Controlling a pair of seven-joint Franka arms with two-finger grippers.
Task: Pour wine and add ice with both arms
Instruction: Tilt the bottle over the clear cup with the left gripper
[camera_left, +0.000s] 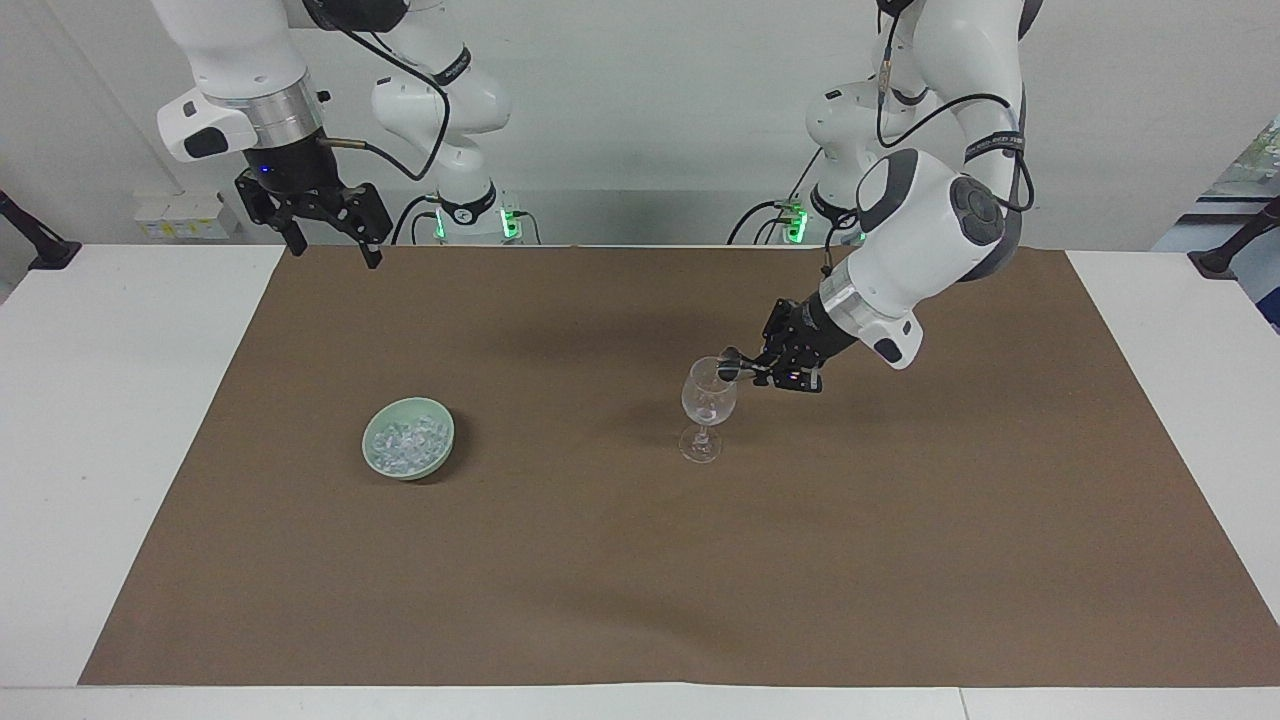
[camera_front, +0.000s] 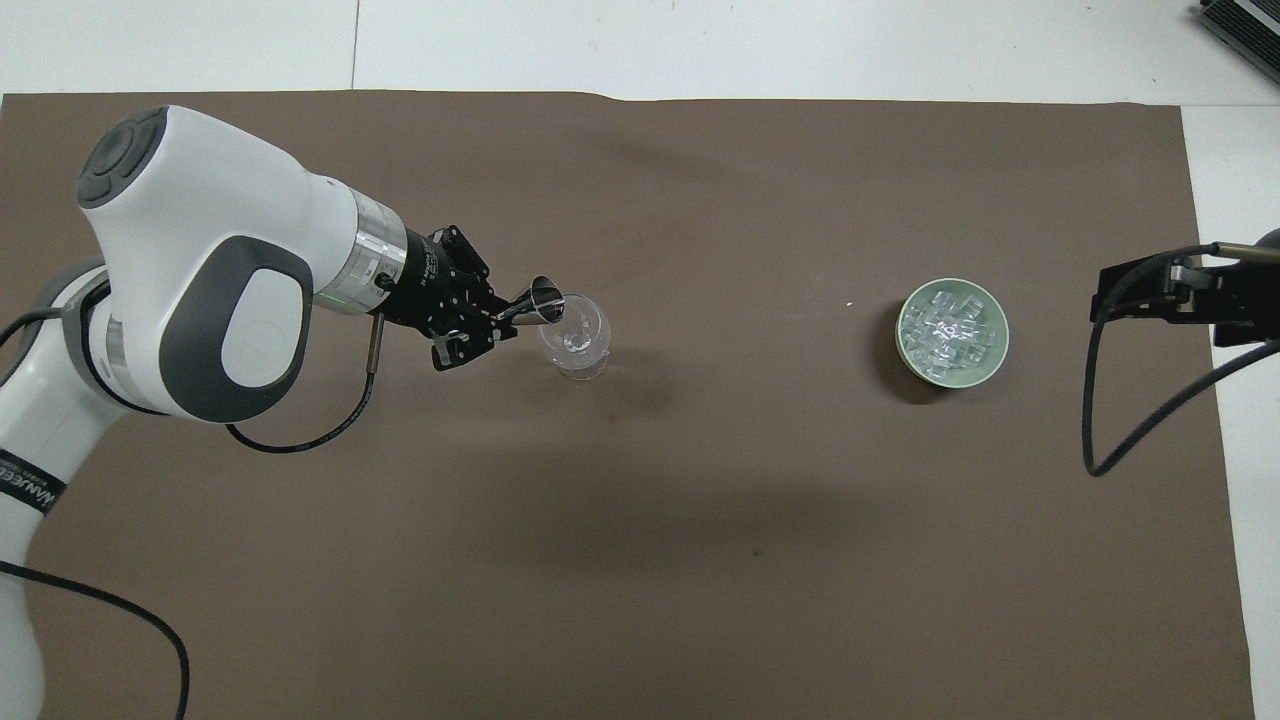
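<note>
one left end effector tips jigger over glass

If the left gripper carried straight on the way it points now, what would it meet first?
Probably the wine glass. The left gripper holds a small metal jigger tipped at the glass's rim, so the jigger would likely strike the rim first. The right gripper waits over the table's edge by the robots.
</note>
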